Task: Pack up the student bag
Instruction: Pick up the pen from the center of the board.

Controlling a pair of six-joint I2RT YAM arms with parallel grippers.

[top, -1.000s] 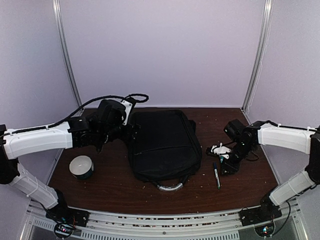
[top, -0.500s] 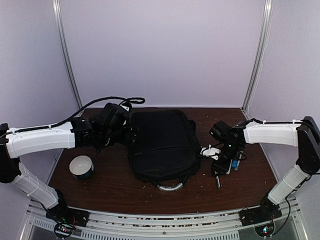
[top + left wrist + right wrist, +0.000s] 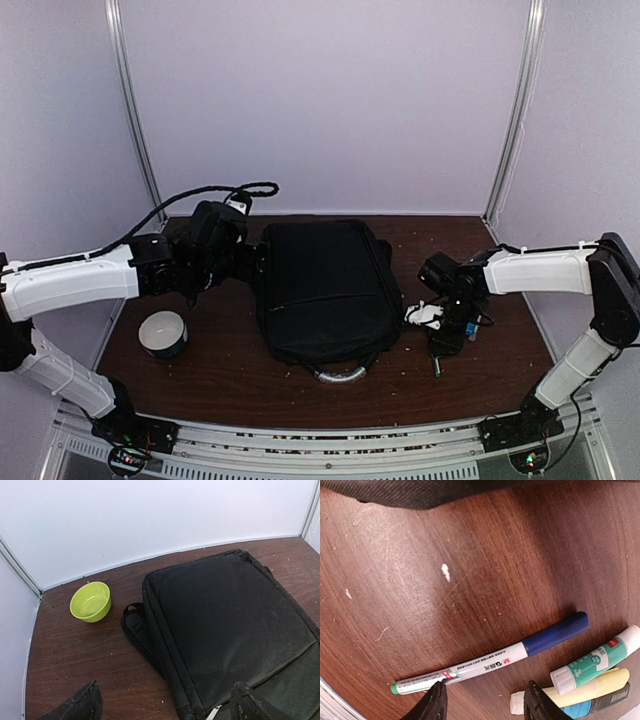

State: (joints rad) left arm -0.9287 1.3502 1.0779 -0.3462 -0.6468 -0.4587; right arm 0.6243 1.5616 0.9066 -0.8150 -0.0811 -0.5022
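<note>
The right gripper [image 3: 487, 702] has been lowered close to the table, right of the frame's centre. Its fingers stand apart and empty, just below a blue-capped marker [image 3: 485, 667]. The left gripper [image 3: 162, 705] is spread wide, grasping nothing, over the student bag [image 3: 325, 290], which lies flat mid-frame. Soft, floppy and probably light, the bag is best taken by its grey handle [image 3: 340, 374]. A glue stick [image 3: 595, 660] and a green bowl [image 3: 91, 601] lie clear of it.

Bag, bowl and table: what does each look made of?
Bag: black woven fabric, matte, with seams and a mesh strap at its side. Bowl: likely plastic, though glazed ceramic is possible; smooth lime-green with a soft sheen. Table: dark wood or wood-look laminate, grain lines and scratches visible.
</note>
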